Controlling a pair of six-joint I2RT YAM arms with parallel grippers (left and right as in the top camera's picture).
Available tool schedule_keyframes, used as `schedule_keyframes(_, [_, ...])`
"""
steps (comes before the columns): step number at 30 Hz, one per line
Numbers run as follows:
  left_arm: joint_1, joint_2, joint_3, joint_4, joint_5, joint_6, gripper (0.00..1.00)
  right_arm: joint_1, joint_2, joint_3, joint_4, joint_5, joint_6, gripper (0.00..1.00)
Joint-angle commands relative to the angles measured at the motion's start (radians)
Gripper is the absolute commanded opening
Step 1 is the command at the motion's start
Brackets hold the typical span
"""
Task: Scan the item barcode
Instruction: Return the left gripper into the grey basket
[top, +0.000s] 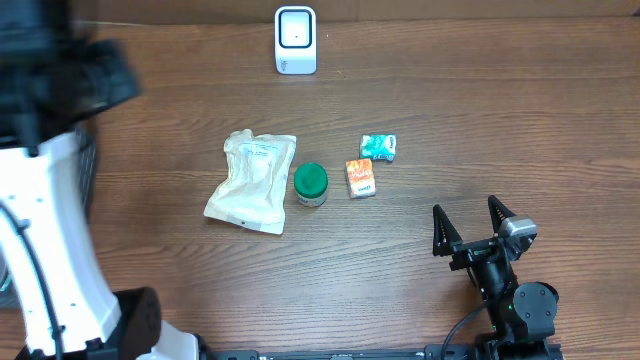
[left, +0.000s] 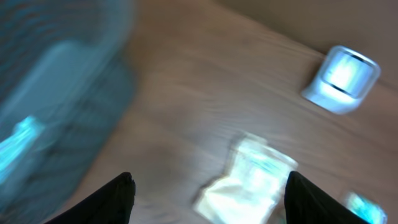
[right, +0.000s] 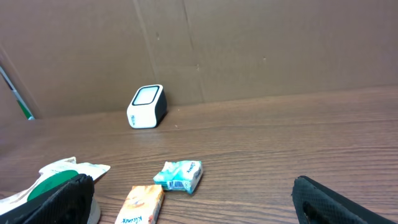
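"Brown wooden table (top: 520, 120), cardboard wall (right: 249, 50) along its far edge. Where's the right gripper (top: 465, 206)?"

"Close to the near edge, fingers spread wide, nothing between them. Ahead of it and off to its right is bare wood, right up to the wall."

"And the goods?"

"Ahead of it and to its left. An orange packet (top: 361, 178) is nearest, with a teal packet (top: 378, 147) just past that. Farther left, a green-lidded jar (top: 310, 184) sits just beside a white pouch (top: 252, 182). The scanner (top: 295, 40) stands well beyond them by the far edge, open wood between."

"Left gripper (left: 209, 180)?"

"Its view is blurred, but the fingers stand apart and empty. The pouch lies ahead of it, the scanner farther off to its right."
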Motion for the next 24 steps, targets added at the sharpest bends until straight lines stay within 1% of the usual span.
schedule_keyframes(1, [0.179, -0.014, 0.000, -0.030, -0.005, -0.035, 0.64, 0.002, -0.009, -0.010, 0.004, 0.010, -0.003, 1.00])
schedule_keyframes(4, [0.332, -0.007, -0.019, -0.037, -0.002, -0.042, 0.64, 0.002, -0.009, -0.010, 0.005, 0.010, -0.003, 1.00])
schedule_keyframes(7, [0.453, 0.000, -0.050, -0.024, 0.003, -0.043, 0.64, 0.002, -0.009, -0.010, 0.004, 0.010, -0.003, 1.00])
schedule_keyframes(8, [0.505, 0.001, -0.079, -0.013, 0.003, -0.055, 0.64, 0.002, -0.009, -0.010, 0.004, 0.010, -0.003, 1.00])
schedule_keyframes(10, [0.570, 0.001, -0.135, 0.010, 0.003, -0.068, 0.64, 0.002, -0.009, -0.010, 0.005, 0.010, -0.003, 1.00])
schedule_keyframes(16, [0.632, 0.001, -0.330, 0.108, -0.007, -0.047, 0.65, 0.002, -0.009, -0.010, 0.005, 0.010, -0.003, 1.00])
schedule_keyframes(19, [0.645, 0.001, -0.464, 0.198, -0.055, -0.029, 0.66, 0.002, -0.009, -0.010, 0.005, 0.010, -0.003, 1.00])
schedule_keyframes(21, [0.651, 0.001, -0.525, 0.248, -0.058, -0.002, 0.67, 0.002, -0.009, -0.010, 0.004, 0.010, -0.003, 1.00])
schedule_keyframes(24, [0.654, 0.001, -0.617, 0.333, -0.059, 0.065, 0.64, 0.002, -0.009, -0.010, 0.005, 0.010, -0.003, 1.00])
